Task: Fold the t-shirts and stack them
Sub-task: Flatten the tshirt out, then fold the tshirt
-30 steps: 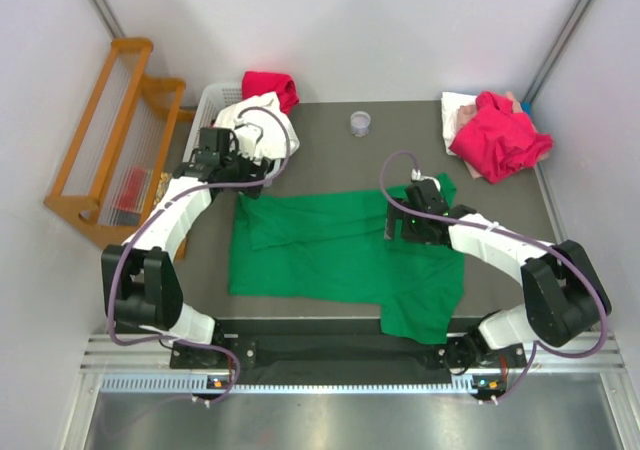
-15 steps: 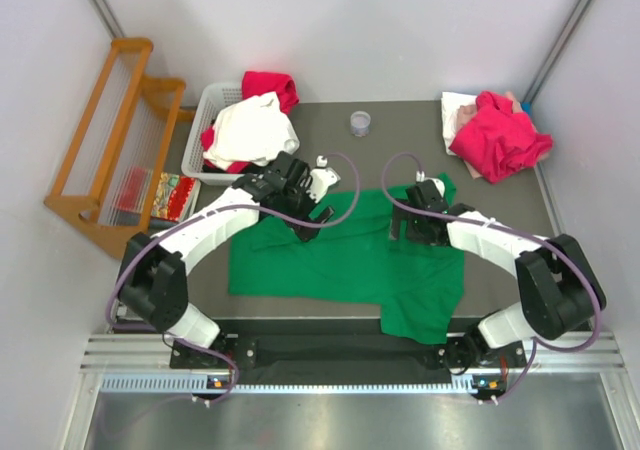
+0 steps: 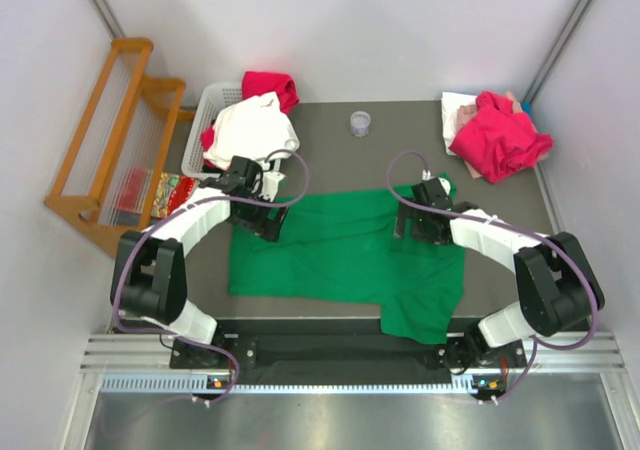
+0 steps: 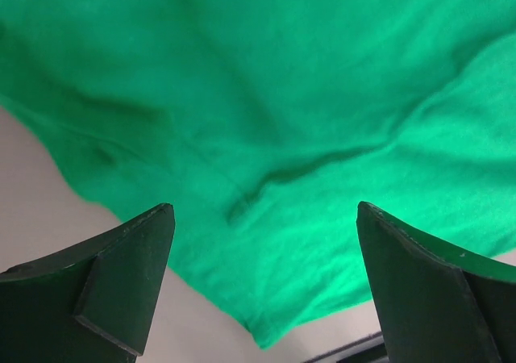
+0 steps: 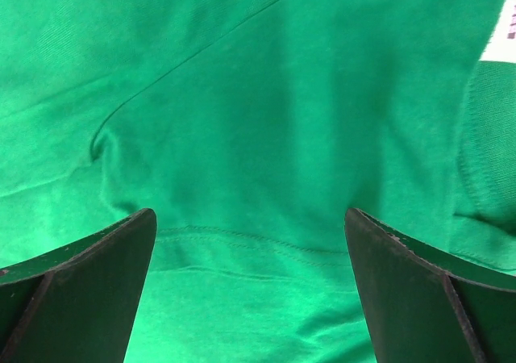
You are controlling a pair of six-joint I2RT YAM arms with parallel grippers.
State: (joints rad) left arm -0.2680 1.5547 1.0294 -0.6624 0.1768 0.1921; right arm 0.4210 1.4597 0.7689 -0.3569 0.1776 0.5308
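Note:
A bright green t-shirt (image 3: 340, 255) lies spread on the grey table, its front right part hanging over the near edge. My left gripper (image 3: 268, 222) is open and empty, just above the shirt's far left corner (image 4: 266, 331). My right gripper (image 3: 410, 228) is open and empty, low over the shirt's far right part, above a stitched hem (image 5: 250, 238). A magenta-red t-shirt (image 3: 500, 135) lies crumpled on a white and pale pink one at the far right corner. A white t-shirt (image 3: 250, 130) and a red one (image 3: 270, 85) fill the basket.
A white plastic basket (image 3: 205, 120) stands at the table's far left corner. A small clear cup (image 3: 360, 123) stands at the far middle. A wooden rack (image 3: 110, 135) stands on the table to the left.
My left arm swung from the basket out over the shirt, then drew back to the shirt's far left corner. My right gripper barely moved.

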